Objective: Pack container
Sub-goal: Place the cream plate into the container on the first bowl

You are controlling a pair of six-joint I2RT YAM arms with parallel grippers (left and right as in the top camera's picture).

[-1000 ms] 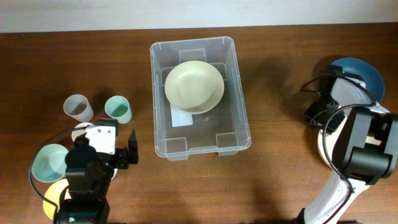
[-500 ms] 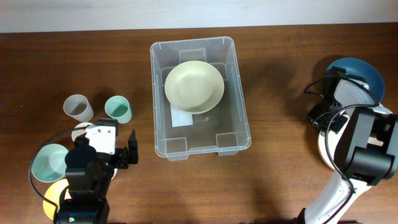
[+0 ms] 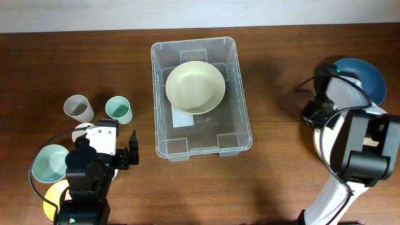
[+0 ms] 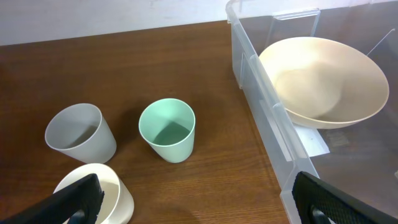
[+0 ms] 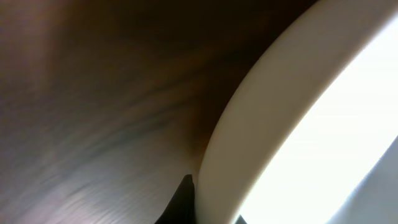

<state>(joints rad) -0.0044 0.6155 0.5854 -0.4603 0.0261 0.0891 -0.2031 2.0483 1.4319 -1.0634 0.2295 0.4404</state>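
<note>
1. The left gripper [image 4: 200,205] is seen spread wide, holding nothing; only its fingertips [image 4: 74,202] are caught at the frame's bottom corners.
2. The right gripper [image 3: 315,114] is closed on the rim of a bowl: its wrist view is filled by a blurred white rim [image 5: 261,124].
3. The container [image 3: 240,94] is set at the centre of the table [image 3: 281,50], a cream bowl [image 3: 195,86] inside.

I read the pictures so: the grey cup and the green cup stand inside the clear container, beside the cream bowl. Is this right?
Not quite. The overhead view shows the grey cup and the green cup standing on the table, left of the container; only the cream bowl lies inside it.
</note>
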